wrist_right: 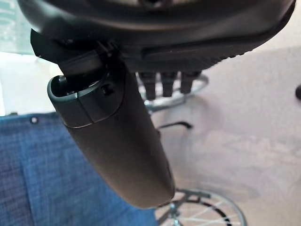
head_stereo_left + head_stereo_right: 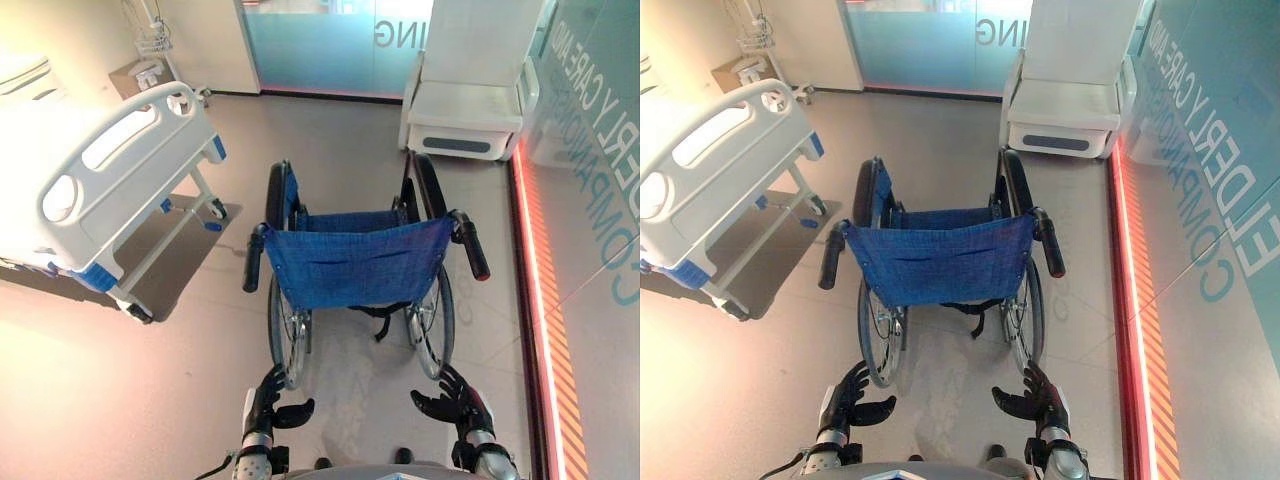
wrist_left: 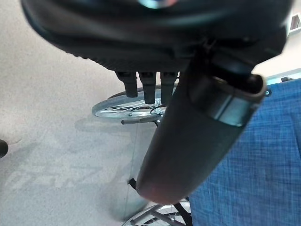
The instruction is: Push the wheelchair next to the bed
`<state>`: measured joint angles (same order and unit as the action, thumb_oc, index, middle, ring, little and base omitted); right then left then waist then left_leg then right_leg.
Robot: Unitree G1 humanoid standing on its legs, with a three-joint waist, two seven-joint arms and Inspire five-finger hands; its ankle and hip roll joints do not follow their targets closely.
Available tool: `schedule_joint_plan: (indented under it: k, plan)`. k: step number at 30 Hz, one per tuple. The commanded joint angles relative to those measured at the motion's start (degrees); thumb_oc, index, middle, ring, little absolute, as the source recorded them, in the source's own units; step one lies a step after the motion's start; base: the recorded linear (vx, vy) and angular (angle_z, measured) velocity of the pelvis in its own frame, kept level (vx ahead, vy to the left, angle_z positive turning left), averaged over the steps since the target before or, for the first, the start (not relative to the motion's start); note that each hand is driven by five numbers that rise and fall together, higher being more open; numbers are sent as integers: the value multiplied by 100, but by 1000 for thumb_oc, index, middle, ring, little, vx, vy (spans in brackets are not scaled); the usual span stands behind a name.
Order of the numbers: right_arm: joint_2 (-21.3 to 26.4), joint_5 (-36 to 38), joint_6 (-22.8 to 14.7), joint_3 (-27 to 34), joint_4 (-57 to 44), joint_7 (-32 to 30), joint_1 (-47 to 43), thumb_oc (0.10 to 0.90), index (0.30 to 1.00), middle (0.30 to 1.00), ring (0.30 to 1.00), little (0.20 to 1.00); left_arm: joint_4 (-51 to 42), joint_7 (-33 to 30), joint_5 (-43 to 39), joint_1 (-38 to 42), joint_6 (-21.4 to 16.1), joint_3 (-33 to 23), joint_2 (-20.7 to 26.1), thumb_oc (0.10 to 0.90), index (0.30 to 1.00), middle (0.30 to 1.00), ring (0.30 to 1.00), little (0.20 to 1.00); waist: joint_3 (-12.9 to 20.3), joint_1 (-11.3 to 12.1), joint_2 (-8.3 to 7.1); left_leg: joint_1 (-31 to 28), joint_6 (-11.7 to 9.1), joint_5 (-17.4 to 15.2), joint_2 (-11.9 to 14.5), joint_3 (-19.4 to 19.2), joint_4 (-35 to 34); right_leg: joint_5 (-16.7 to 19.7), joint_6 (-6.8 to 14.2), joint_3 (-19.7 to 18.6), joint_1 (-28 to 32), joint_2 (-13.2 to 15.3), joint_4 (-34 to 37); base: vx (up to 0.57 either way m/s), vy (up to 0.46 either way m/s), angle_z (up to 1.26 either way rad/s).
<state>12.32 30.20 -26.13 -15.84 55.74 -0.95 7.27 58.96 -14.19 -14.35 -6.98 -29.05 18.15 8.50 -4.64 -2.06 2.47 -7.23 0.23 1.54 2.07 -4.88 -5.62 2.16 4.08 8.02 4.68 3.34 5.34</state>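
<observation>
The wheelchair [image 2: 358,270] stood on the floor just ahead of both hands, its blue fabric backrest [image 2: 357,262] facing them and its two black push handles [image 2: 474,246] sticking back toward the robot, one on each side. Neither handle was touched. The left hand [image 2: 272,400] hung low behind the left rear wheel [image 2: 286,335], fingers loosely spread with the thumb held out to the side, holding nothing. The right hand [image 2: 458,398] hung the same way behind the right rear wheel [image 2: 433,322], fingers relaxed and apart, also empty. The bed [image 2: 95,190], white with blue corner trim, stood well off to the left of the left hand, apart from the wheelchair. A white armchair [image 2: 468,100] stood beyond the wheelchair, farther out from the right hand, near the glass wall [image 2: 590,150].
</observation>
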Motion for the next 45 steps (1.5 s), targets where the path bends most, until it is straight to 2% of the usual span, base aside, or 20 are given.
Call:
schedule_joint_plan:
  k: [1, 4, 12, 14, 26, 30, 33, 38, 40, 45]
  plan:
    - [-4, 280, -302, 169, -333, 183, -341, 800, 900, 900, 900, 900, -93, -83, -51, 405, -274, -95, 219, 800, 900, 900, 900, 900, -35, 7, -157, 20, 102, -187, -411, 115, 62, -206, -127, 41, 163, -130, -251, 0, 0, 0]
    - [-31, 268, -283, 174, -281, 155, -354, 800, 900, 900, 900, 900, -39, -6, -130, 397, -342, -103, 216, 800, 900, 900, 900, 900, -39, 7, -164, 22, 107, -192, -411, 107, 62, -201, -130, 37, 158, -139, -246, 0, 0, 0]
    - [-37, 314, -275, 174, -142, 326, -403, 800, 900, 900, 900, 900, 4, 233, -276, 436, -149, -103, 204, 800, 900, 900, 900, 900, -37, -13, -165, 7, 112, -198, -404, 72, 62, -194, -133, 18, 168, -157, -244, -4, 0, 0]
    - [-40, 362, -275, 166, -102, 345, -431, 800, 900, 900, 900, 900, 91, 54, -195, 445, -77, -95, 196, 800, 900, 900, 900, 900, -18, -16, -175, -13, 105, -194, -399, 58, 62, -198, -130, 12, 187, -164, -250, 0, 0, 0]
    - [-49, 364, -218, 165, 37, 196, -503, 800, 900, 900, 900, 900, 251, -50, -188, 492, -24, -67, 170, 800, 900, 900, 900, 900, -29, -12, -169, -38, 114, -188, -396, 41, 62, -238, -151, -7, 184, -176, -310, 0, 0, 0]
    - [-27, 572, -215, 215, -94, 130, -496, 800, 900, 900, 900, 900, 148, -142, -264, 492, -69, -86, 185, 800, 900, 900, 900, 900, -52, -12, -168, -44, 111, -179, -399, 56, 62, -228, -155, -3, 197, -178, -304, 0, 0, 0]
    - [69, 899, -59, 406, -693, -85, -495, 800, 900, 900, 900, 900, -325, -575, -616, 511, -51, -357, 258, 800, 900, 900, 900, 900, -84, -9, -192, -48, 116, -183, -408, 88, 62, -214, -157, -12, 204, -183, -291, 0, 0, 0]
    - [161, 1009, -91, 716, -1495, -388, -433, 800, 900, 900, 900, 900, -1082, -867, -904, 433, -225, -749, 292, 800, 900, 900, 900, 900, -100, 10, -229, -32, 129, -179, -406, 98, 62, -181, -160, -24, 197, -188, -267, 0, 0, 0]
    - [245, 971, -240, 910, -2039, -561, -383, 800, 900, 900, 900, 900, -1712, -1125, -943, 361, -319, -912, 387, 800, 900, 900, 900, 900, -127, 17, -262, -24, 130, -177, -399, 103, 62, -153, -151, -23, 192, -189, -255, 0, 0, 0]
    - [389, 787, -462, 1196, -2648, -878, -362, 800, 900, 900, 900, 900, -2415, -1406, -847, 332, -441, -1175, 599, 800, 900, 900, 900, 900, -153, 19, -300, -24, 127, -190, -401, 134, 62, -137, -151, -23, 191, -190, -240, -2, -7, 0]
